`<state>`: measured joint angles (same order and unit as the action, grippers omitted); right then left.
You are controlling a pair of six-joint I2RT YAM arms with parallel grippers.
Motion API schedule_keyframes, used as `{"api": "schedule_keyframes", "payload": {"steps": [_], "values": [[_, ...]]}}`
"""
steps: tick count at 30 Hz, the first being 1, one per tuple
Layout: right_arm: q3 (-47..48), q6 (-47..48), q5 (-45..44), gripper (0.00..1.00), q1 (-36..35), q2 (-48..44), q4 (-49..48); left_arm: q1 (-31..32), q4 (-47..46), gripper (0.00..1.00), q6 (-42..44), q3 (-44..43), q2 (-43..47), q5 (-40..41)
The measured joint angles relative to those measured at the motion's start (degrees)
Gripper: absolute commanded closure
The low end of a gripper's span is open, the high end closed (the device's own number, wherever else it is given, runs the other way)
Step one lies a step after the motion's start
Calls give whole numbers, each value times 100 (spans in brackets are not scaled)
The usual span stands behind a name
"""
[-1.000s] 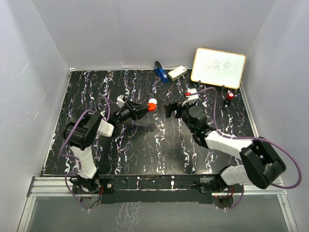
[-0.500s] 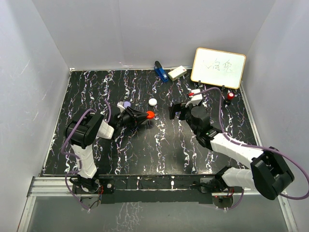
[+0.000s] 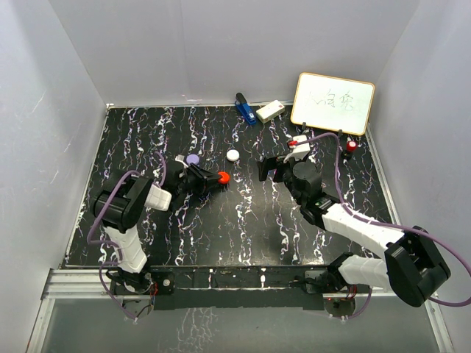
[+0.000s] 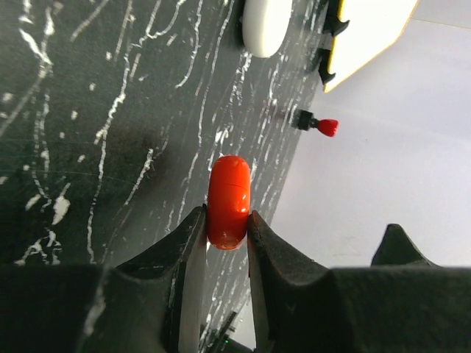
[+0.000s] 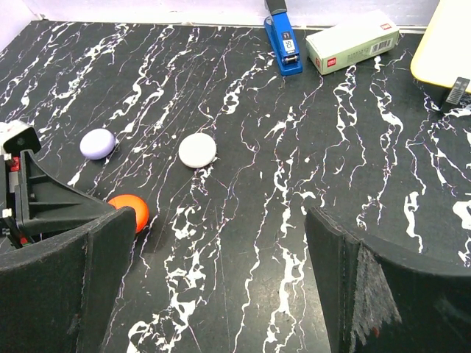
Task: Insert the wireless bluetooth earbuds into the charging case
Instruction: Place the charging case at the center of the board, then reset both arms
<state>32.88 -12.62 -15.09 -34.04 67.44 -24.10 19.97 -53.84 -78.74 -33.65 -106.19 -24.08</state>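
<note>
Red round case sits pinched between the left fingers, left of desk centre; purple case and white case lie just farther back. Right fingers stand wide apart.

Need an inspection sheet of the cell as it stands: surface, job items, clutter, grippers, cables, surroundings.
Surface: black marbled tabletop, no spills seen.
Job's things: red round piece clamped edge-on in the left gripper; white round piece and purple round piece lie apart, untouched.
Clutter: blue stapler, small box, whiteboard, red-capped marker, all toward the far edge.
Grippers: left shut on the red piece; right gripper open, empty.
Cables: purple cable loops along each arm.
Surroundings: white walls; metal rail at the near edge.
</note>
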Motion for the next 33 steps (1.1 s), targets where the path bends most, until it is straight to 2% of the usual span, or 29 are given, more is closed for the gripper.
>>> {"api": "schedule_keyframes", "payload": {"steps": [4,9,12,14,16,17,26,33], "values": [[0,0,7,2,0,-2,11,-4,391,76,251,-74,92,140],[0,2,26,2,0,-101,39,-17,885,56,553,-170,157,280],[0,2,28,2,0,-151,39,-39,1158,41,713,-195,280,354],[0,0,44,2,0,-162,50,-52,1344,26,837,-234,433,398],[0,0,52,2,0,-170,63,-79,1613,6,992,-254,664,479],[0,-7,68,2,0,-186,85,-96,1770,2,1071,-256,796,538],[-7,-201,291,2,0,-481,164,-358,4251,1,2225,-256,3445,1989],[-195,-439,323,2,0,-640,162,-439,6382,1,2651,-278,4339,3272]]}}
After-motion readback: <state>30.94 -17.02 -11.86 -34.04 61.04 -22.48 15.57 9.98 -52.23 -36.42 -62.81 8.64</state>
